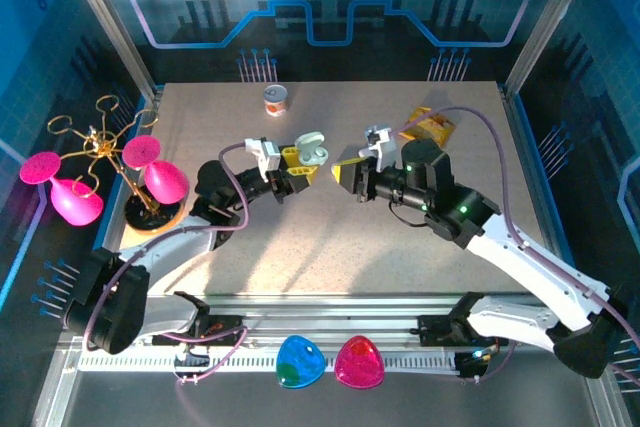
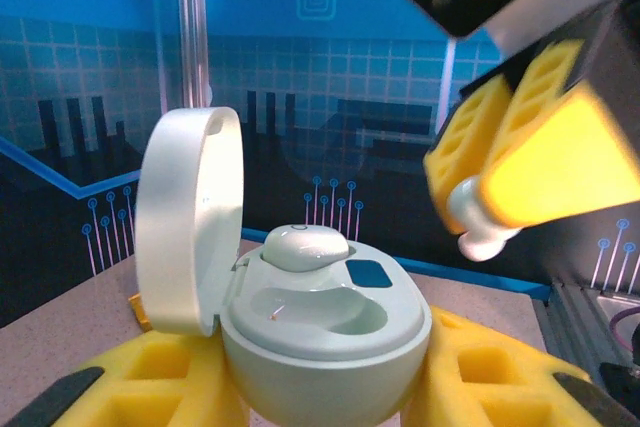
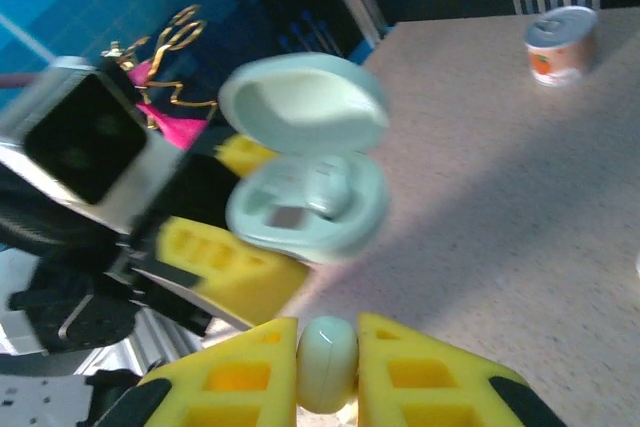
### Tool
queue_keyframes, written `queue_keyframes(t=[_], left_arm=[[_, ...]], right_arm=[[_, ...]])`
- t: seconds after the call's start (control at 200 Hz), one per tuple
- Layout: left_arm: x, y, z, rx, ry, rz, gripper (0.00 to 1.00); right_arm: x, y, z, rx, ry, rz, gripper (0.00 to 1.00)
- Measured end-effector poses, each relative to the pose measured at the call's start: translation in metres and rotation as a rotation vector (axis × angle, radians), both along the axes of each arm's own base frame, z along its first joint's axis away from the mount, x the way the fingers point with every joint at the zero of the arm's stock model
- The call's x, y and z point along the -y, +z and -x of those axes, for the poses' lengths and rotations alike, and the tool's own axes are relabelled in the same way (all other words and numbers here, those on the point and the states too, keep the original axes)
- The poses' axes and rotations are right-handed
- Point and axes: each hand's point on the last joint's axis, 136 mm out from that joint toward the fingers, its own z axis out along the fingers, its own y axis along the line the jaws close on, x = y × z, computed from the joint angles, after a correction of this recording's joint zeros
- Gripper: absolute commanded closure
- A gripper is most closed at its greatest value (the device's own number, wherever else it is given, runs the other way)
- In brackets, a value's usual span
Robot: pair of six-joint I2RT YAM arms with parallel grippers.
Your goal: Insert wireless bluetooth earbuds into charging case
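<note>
A pale green charging case [image 2: 325,347] sits upright between the yellow fingers of my left gripper [image 2: 325,392], which is shut on it. Its lid [image 2: 188,217] stands open to the left. One earbud [image 2: 305,245] rests in the far slot, while the near slot [image 2: 325,312] is bare. My right gripper [image 3: 327,352] is shut on a second white earbud [image 3: 327,362]. It hovers just right of and above the case, its fingers [image 2: 540,147] pinching that earbud [image 2: 485,227]. From above, the case [image 1: 313,152] lies between the left gripper [image 1: 297,169] and the right gripper [image 1: 347,175].
A small can [image 1: 276,99] stands at the table's far side and an orange packet [image 1: 432,125] lies at the back right. A gold stand with pink glasses [image 1: 110,162] occupies the left edge. A blue dome [image 1: 300,362] and a pink dome [image 1: 359,362] rest on the near rail.
</note>
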Motion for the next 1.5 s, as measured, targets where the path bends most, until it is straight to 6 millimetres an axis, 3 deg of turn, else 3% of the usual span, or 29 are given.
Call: queue_keyframes(t=[0.235, 0.485, 0.67, 1.176, 1.501], left_arm=[[0.004, -0.008, -0.002, 0.008, 0.009, -0.020, 0.68], [0.007, -0.014, 0.001, 0.011, 0.008, -0.036, 0.68], [0.006, -0.014, 0.001, 0.009, 0.019, -0.037, 0.68], [0.004, -0.012, -0.003, 0.008, 0.044, -0.032, 0.69], [0.003, -0.014, -0.004, 0.001, 0.048, -0.034, 0.69]], right_arm=[[-0.037, 0.026, 0.004, 0.116, 0.089, 0.044, 0.88], [-0.055, 0.014, -0.020, 0.141, 0.064, 0.131, 0.88], [-0.054, 0.000, -0.027, 0.134, 0.038, 0.188, 0.88], [-0.057, -0.008, -0.030, 0.101, 0.027, 0.187, 0.86], [-0.059, -0.008, -0.030, 0.057, 0.020, 0.137, 0.76]])
